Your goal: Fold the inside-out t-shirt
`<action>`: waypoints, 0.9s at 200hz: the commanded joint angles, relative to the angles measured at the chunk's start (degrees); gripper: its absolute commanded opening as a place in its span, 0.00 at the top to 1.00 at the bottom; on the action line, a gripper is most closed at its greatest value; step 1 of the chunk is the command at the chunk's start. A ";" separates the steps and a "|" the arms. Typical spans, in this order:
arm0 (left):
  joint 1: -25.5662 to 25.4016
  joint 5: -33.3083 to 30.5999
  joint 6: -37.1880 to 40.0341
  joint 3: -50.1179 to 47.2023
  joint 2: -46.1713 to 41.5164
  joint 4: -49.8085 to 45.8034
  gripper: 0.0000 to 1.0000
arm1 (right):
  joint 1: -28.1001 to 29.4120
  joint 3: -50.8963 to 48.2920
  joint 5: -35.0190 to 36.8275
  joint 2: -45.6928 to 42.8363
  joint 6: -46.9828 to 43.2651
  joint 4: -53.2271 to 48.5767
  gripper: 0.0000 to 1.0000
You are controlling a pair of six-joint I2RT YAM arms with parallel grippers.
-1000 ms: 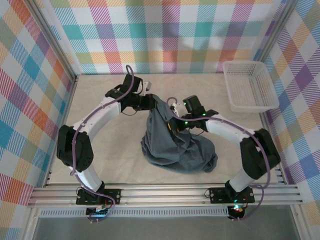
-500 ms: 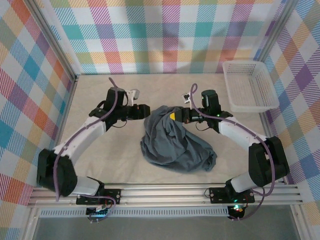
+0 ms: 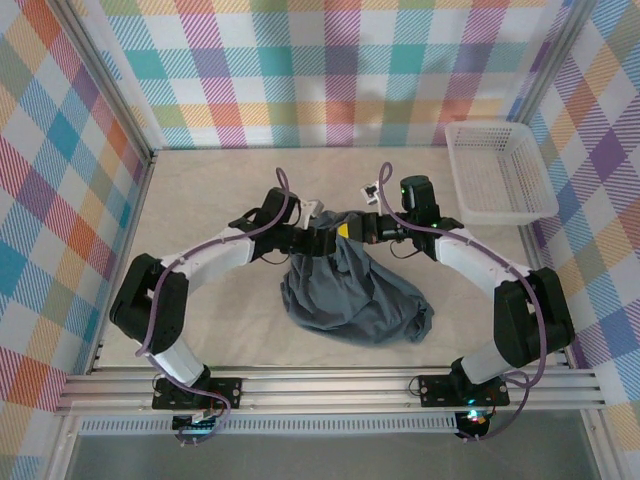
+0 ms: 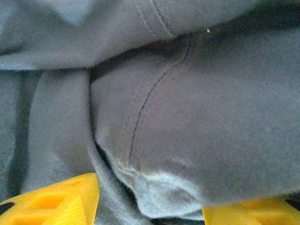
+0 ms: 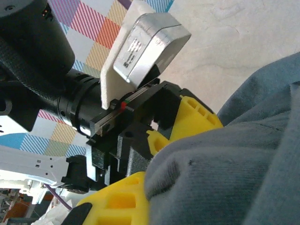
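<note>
Inside-out t-shirt (image 3: 355,295) lies heaped at the centre of the table (image 3: 210,190), with its upper edge raised. Right gripper (image 3: 352,229) is clenched on that edge. Left gripper (image 4: 157,208) has its jaws apart, straddling a seamed fold with nothing pinched.

Risk: closing on several layers at once would leave the heap tangled. The two grippers are also crowded together and may collide.

The left wrist view resolves the stitched seam, which is too fine to read from overhead. The overhead view gives the heap's outline and the white basket (image 3: 498,172) at upper right, well apart.

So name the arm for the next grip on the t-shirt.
Left. The left gripper stands open with a seamed fold of the t-shirt between its fingers; the right gripper is shut on the raised top edge.
</note>
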 commanded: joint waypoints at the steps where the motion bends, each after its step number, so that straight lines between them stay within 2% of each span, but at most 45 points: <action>1: -0.16 0.87 1.41 3.42 0.70 3.65 0.47 | 0.00 1.43 -1.40 -1.93 -0.46 -0.74 1.00; 9: -0.16 0.31 1.24 3.95 1.15 3.27 0.57 | 0.00 1.43 -1.62 -1.84 -0.17 -0.64 1.00; 24: -0.07 -0.33 1.09 5.10 1.48 2.35 0.85 | 0.02 1.58 -0.60 -1.93 0.24 -0.97 1.00; 34: -0.07 -0.29 0.65 5.63 0.76 1.66 1.00 | -0.31 1.93 2.31 -2.04 -0.24 -3.02 1.00; 54: 0.03 1.16 -2.51 7.52 -2.64 -1.70 1.00 | -3.22 2.57 12.57 -1.27 -2.07 -10.47 0.98; 72: 0.02 4.70 -7.86 10.48 -5.96 -5.54 1.00 | -7.27 3.82 21.37 3.42 -5.97 -17.08 0.96; 89: 0.02 10.93 -11.97 12.81 -6.97 -5.62 1.00 | -9.03 8.50 21.33 10.88 -11.39 -24.45 0.97; 101: 0.02 11.90 -12.21 13.52 -7.25 -8.93 1.00 | -8.99 9.83 18.09 12.14 -11.42 -26.08 0.95; 109: 0.06 10.11 -10.54 14.03 -7.47 -12.29 1.00 | -8.94 8.19 15.98 10.15 -9.47 -23.60 0.87; 114: 0.07 8.74 -9.77 14.12 -7.63 -14.12 1.00 | -8.94 6.80 15.89 8.03 -8.08 -21.69 0.77; 120: 0.15 7.32 -9.32 14.04 -7.87 -15.56 1.00 | -8.94 4.91 16.96 4.98 -6.42 -19.62 0.67; 131: 0.38 7.00 -9.97 13.24 -8.13 -15.90 1.00 | -8.94 1.25 21.11 -1.74 -4.15 -17.03 0.58; 153: 0.37 8.58 -13.69 11.94 -8.76 -13.04 1.00 | -7.45 -6.95 29.99 -15.32 -2.54 -11.91 0.61; 180: 0.28 8.51 -15.66 13.52 -8.92 -12.89 1.00 | 2.07 -12.39 37.10 -24.86 -4.98 -7.79 0.65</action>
